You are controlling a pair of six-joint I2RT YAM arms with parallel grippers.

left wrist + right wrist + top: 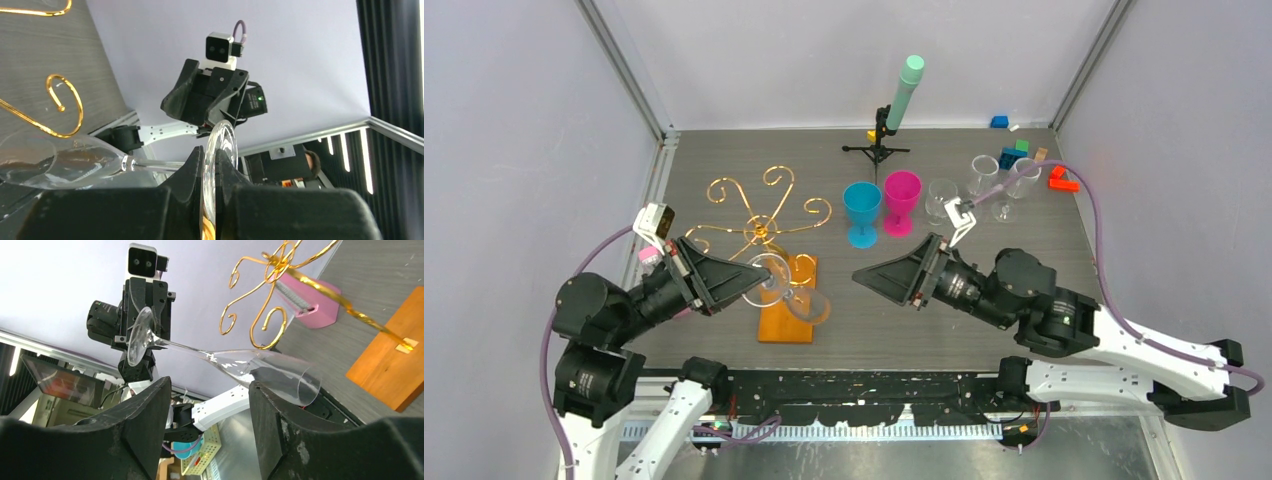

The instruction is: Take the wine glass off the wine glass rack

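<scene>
My left arm is folded low at the near left of the table, forearm reaching toward 3 o'clock in the overhead view, and my left gripper (749, 282) is closed tight on the wine glass (240, 362). My fingers (192, 167) pinch the flat foot (220, 142) edge-on, one on each face of the disc. My right arm stretches in from the near right and points toward 9 o'clock, so the two grippers face each other across a gap. My right gripper (862, 276) is spread wide and grips nothing (its wrist view shows the bowl lying beyond the open fingers, apart from them). The glass hangs steeply tilted, foot up and bowl down. Its long axis runs from the foot at my left fingertips along the thin stem (152, 164) to the bowl (60, 165), which points toward 4 o'clock overhead, with its mouth mostly down toward the table. It hangs above the orange base (784, 322) of the wine glass rack (762, 232), at about 5 o'clock from the rack's gold central stem and below the curled arms. I cannot tell whether it touches any gold curl. From my left gripper the bowl is at roughly 4 o'clock, and from my right gripper the glass is near, at 9 o'clock.
</scene>
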